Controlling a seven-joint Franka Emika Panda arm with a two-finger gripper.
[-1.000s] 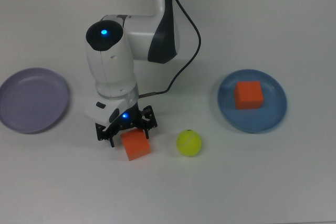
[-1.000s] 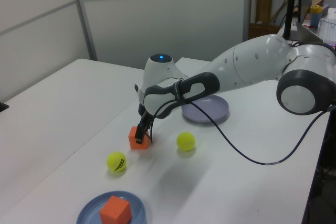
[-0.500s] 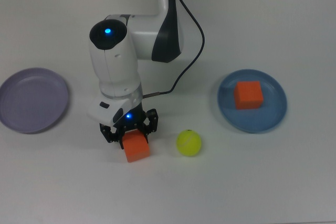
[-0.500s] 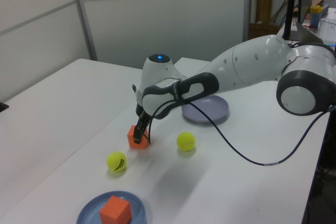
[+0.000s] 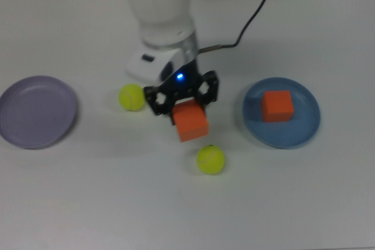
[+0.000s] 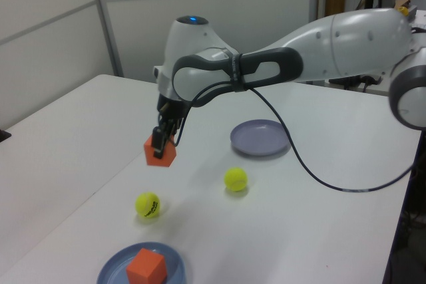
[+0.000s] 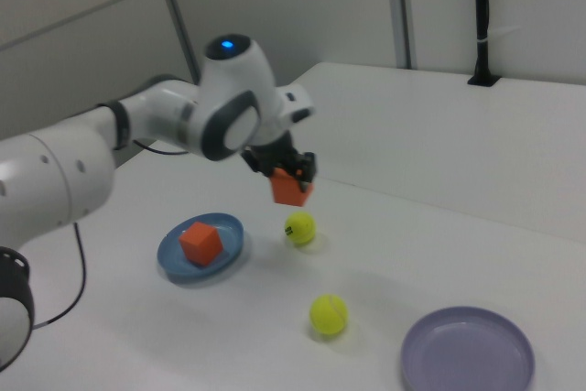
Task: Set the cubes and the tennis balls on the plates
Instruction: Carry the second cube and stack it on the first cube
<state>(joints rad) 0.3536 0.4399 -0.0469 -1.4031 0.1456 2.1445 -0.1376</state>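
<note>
In the top view, read from left to right, the lavender plate was seen lying bare on the white table at the top view's far left. A tennis ball was found on the table well to the right of that plate, just beside the gripper. Next came the gripper, whose jaws were closed on an orange cube; this held cube was lifted clear of the table, as was shown in the left view, where it hung under the gripper with open air beneath it. A second tennis ball was seen on the table below and slightly right of the held cube in the top view, apart from it. At the top view's right the blue plate was seen, and the other orange cube was resting on it, near its middle. In the right view the order was reversed: the blue plate with its cube was placed at the right view's left, the held cube was carried above the table near the second ball, the other ball lay nearer the camera, and the lavender plate was seen at the right view's lower right.
</note>
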